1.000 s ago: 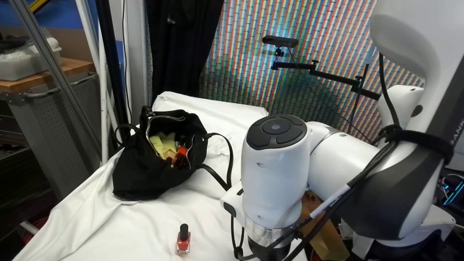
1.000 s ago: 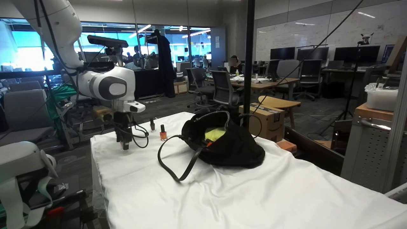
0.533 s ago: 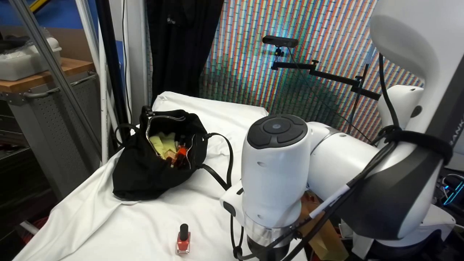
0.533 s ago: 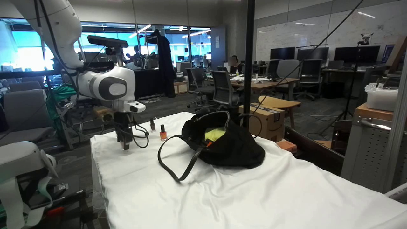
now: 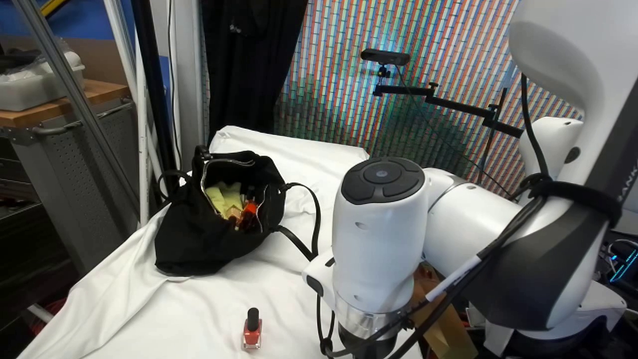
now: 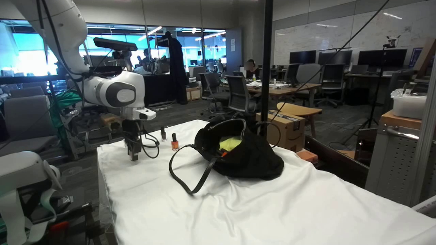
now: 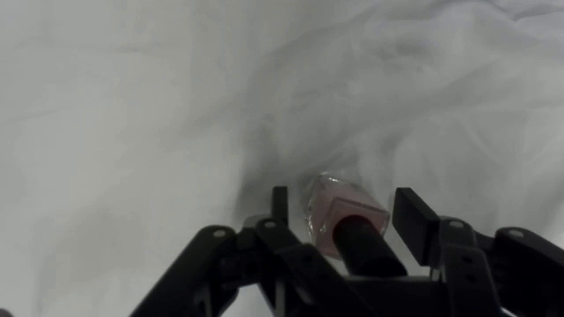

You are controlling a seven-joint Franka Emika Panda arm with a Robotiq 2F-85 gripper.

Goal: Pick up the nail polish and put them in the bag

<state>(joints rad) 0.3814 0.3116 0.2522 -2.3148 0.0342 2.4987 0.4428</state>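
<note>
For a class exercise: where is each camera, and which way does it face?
Exterior view: raised, angled down at the bag; arm at picture right.
Exterior view: roughly opposite, flatter, towards chairs; arm and jaws at picture left.
Wrist view: on the arm, down at a bottle; only jaws show.
Both exterior views share bag and arm.

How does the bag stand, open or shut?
Open: the bag gapes in both exterior views, with yellow stuff visible inside.
</note>
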